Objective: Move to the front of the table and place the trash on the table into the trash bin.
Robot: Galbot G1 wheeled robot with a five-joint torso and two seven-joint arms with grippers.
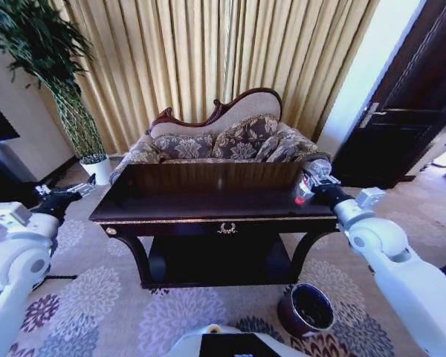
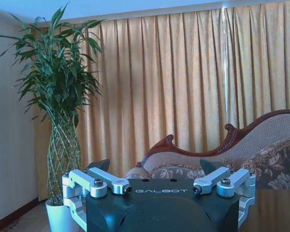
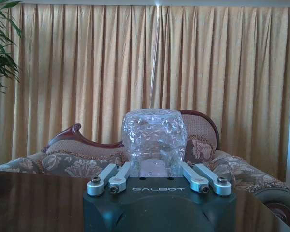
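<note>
The dark glossy table (image 1: 208,195) stands right in front of me. At its right end my right gripper (image 1: 311,184) is shut on the trash, a clear plastic bottle (image 1: 303,192) with a red cap. The right wrist view shows the bottle's dimpled clear body (image 3: 154,137) clamped in that gripper (image 3: 154,166), above the tabletop (image 3: 38,203). My left gripper (image 1: 65,195) hovers off the table's left end; the left wrist view shows it (image 2: 154,166) open and holding nothing. The round dark trash bin (image 1: 306,309) stands on the carpet below the table's right front corner.
A patterned sofa (image 1: 223,141) sits close behind the table, before gold curtains. A tall plant in a white pot (image 1: 97,167) stands at the far left. A dark door (image 1: 409,111) is at the right. Flowered carpet (image 1: 104,297) lies in front.
</note>
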